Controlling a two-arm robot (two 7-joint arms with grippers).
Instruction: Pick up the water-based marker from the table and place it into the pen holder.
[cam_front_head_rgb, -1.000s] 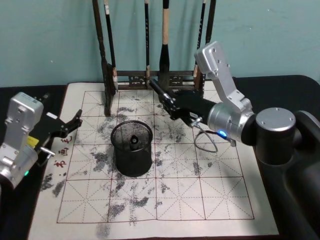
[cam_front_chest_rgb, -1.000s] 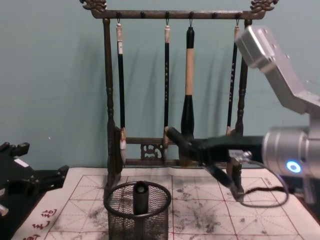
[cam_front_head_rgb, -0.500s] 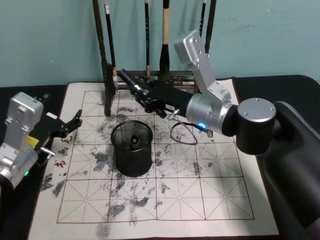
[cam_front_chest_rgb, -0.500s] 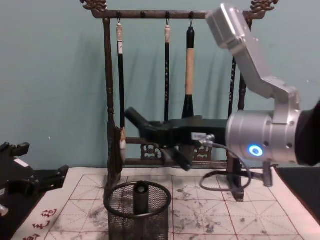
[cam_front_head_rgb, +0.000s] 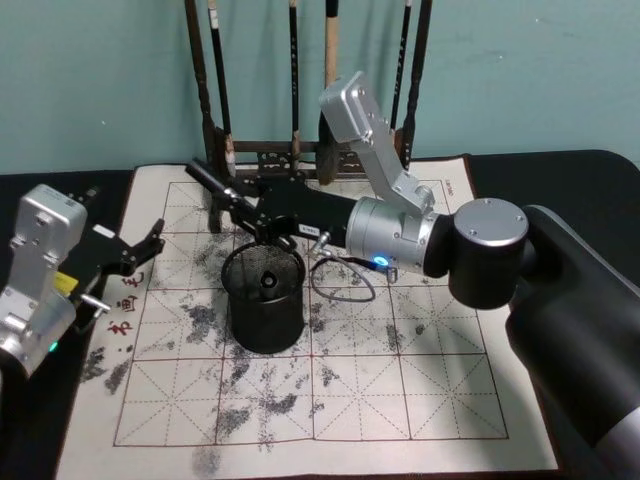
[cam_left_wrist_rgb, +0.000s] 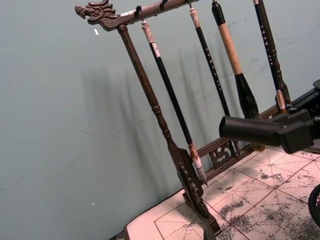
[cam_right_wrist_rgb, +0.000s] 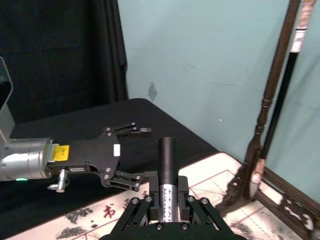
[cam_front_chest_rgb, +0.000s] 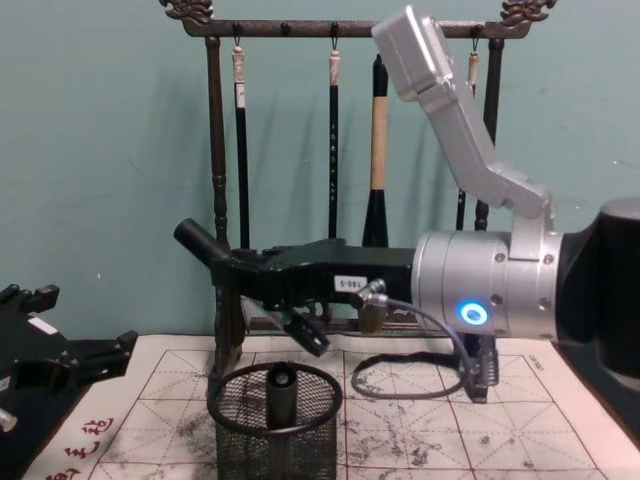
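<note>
Over the holder (cam_front_head_rgb: 264, 297), right gripper (cam_front_head_rgb: 232, 207) clenched on a marker (cam_front_head_rgb: 205, 180).
Next: tip it nose-down and drop it in. Left gripper (cam_front_head_rgb: 140, 250) sits released at the worktop's left edge.

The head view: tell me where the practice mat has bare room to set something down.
The near strip of the white ink-stained grid mat, in front of the black wire-mesh pen holder, lies free. Its far edge is crowded by the dark wooden brush rack and the right gripper holding a black marker.
</note>
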